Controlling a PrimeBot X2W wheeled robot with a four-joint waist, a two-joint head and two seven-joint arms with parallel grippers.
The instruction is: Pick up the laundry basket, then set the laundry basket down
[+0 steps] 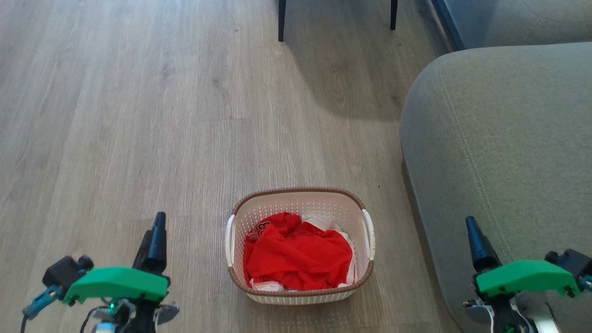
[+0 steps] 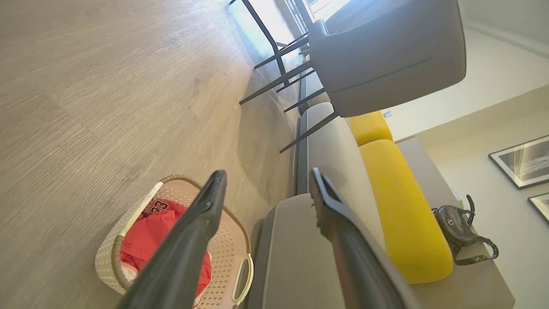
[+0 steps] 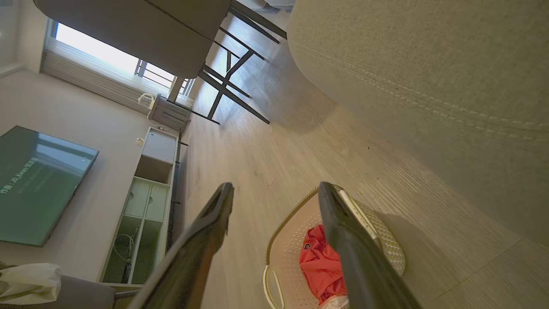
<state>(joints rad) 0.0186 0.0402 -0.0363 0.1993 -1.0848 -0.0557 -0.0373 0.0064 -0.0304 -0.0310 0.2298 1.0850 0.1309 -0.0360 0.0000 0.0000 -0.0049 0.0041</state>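
The laundry basket (image 1: 296, 205), cream-white and perforated with a brown woven-look rim and two white side handles, stands on the wooden floor close to the sofa. A crumpled red garment (image 1: 300, 254) with white trim lies in it. My left gripper (image 1: 159, 218) hovers left of the basket, apart from it, and my right gripper (image 1: 471, 223) hovers to its right, over the sofa edge. In the left wrist view the left gripper (image 2: 268, 174) is open and empty, with the basket (image 2: 105, 262) below it. In the right wrist view the right gripper (image 3: 275, 186) is open and empty above the basket (image 3: 386, 240).
A grey sofa (image 1: 499, 138) borders the basket on the right, with yellow cushions (image 2: 399, 206) and a dark handbag (image 2: 461, 227) on a ledge behind. Dark chair legs (image 1: 280, 21) stand further ahead. A TV (image 3: 34, 184) and low cabinet (image 3: 146, 206) line the far wall.
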